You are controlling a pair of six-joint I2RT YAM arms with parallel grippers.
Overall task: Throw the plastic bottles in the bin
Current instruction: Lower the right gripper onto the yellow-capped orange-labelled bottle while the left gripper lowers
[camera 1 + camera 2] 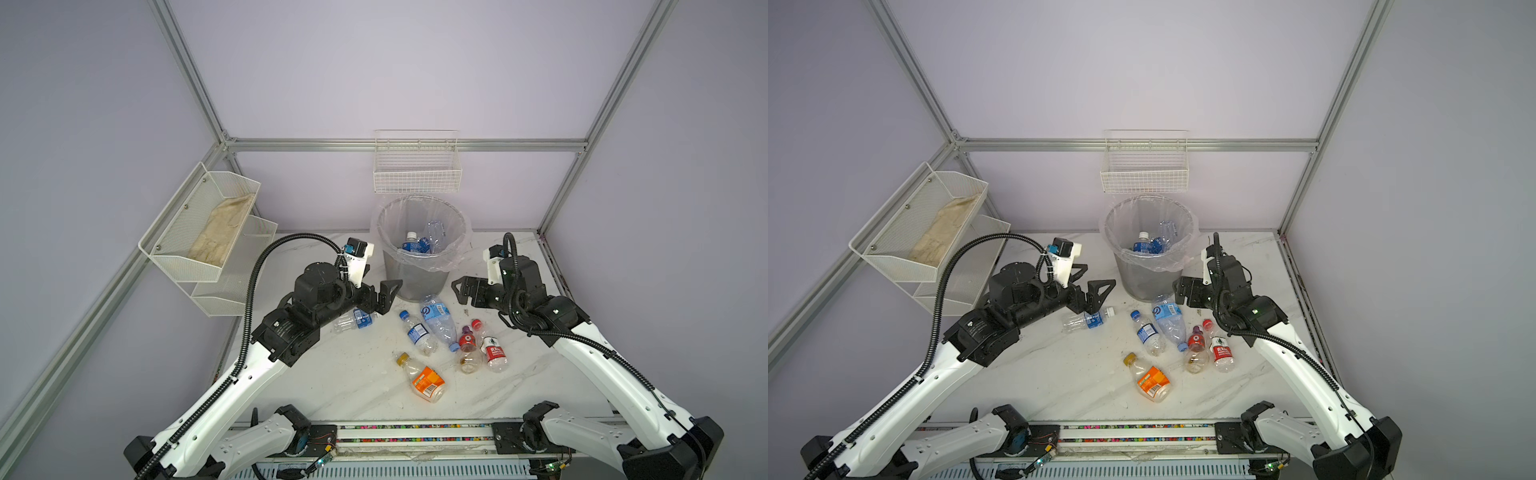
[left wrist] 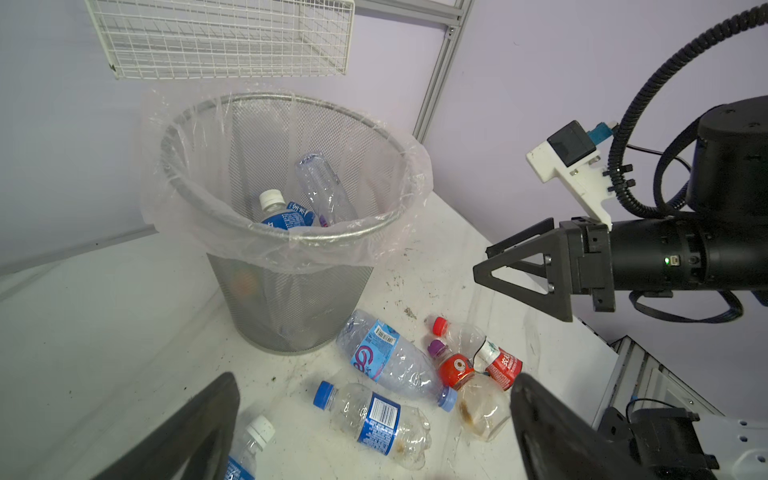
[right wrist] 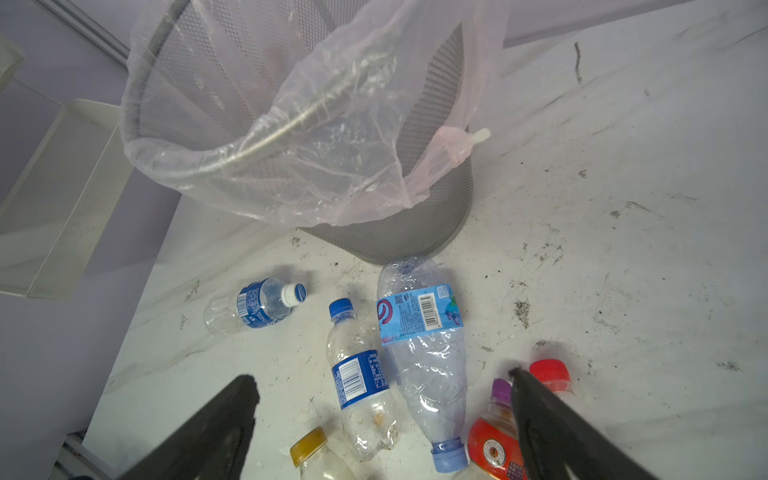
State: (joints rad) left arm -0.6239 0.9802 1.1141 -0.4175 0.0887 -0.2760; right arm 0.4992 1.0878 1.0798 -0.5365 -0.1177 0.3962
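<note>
The grey mesh bin (image 1: 415,278) (image 1: 1148,278) with its clear bag stands at the back middle of the table and holds a few plastic bottles (image 1: 415,245) (image 2: 286,214). Several more bottles lie in front of it: a small blue-label one (image 1: 353,322), a blue-capped one (image 1: 417,332) (image 3: 359,382), a large light-blue-label one (image 1: 438,322) (image 2: 386,357), two red-label ones (image 1: 468,345) (image 1: 492,349) and an orange-label one (image 1: 424,378). My left gripper (image 1: 386,297) (image 2: 374,379) hovers open left of the bin, above the small bottle. My right gripper (image 1: 461,291) (image 3: 381,376) hovers open right of the bin, over the cluster, holding nothing.
A white wire basket (image 1: 417,170) hangs on the back wall above the bin. A white mesh shelf (image 1: 199,224) with a cloth in it juts from the left wall. Aluminium frame posts bound the table; a rail (image 1: 415,432) runs along its front edge.
</note>
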